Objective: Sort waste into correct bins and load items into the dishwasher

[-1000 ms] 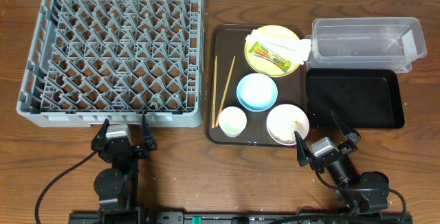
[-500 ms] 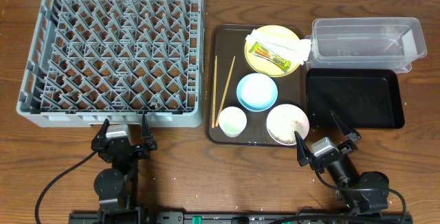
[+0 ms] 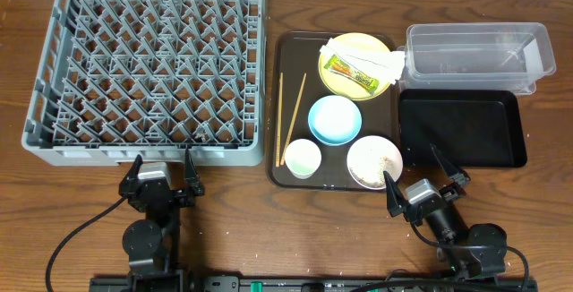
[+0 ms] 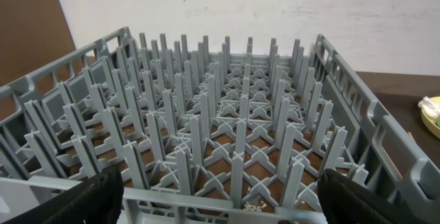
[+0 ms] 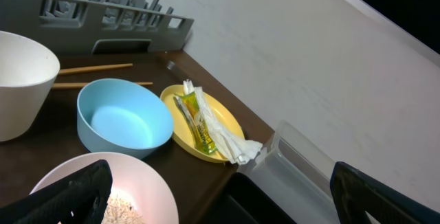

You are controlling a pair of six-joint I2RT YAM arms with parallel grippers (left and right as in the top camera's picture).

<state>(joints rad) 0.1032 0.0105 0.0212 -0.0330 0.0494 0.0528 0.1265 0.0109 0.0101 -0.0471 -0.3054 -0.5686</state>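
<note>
overhead: left gripper (image 3: 163, 162) well left of the tray (image 3: 288, 68), right gripper (image 3: 409, 162) at its corner, both spread empty, poised for sorting.

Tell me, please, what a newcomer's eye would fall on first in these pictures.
The big grey dish rack dominates the left side. Right of it, a brown tray holds a yellow plate at its far end, topped with a green-and-yellow wrapper and white napkin.
</note>
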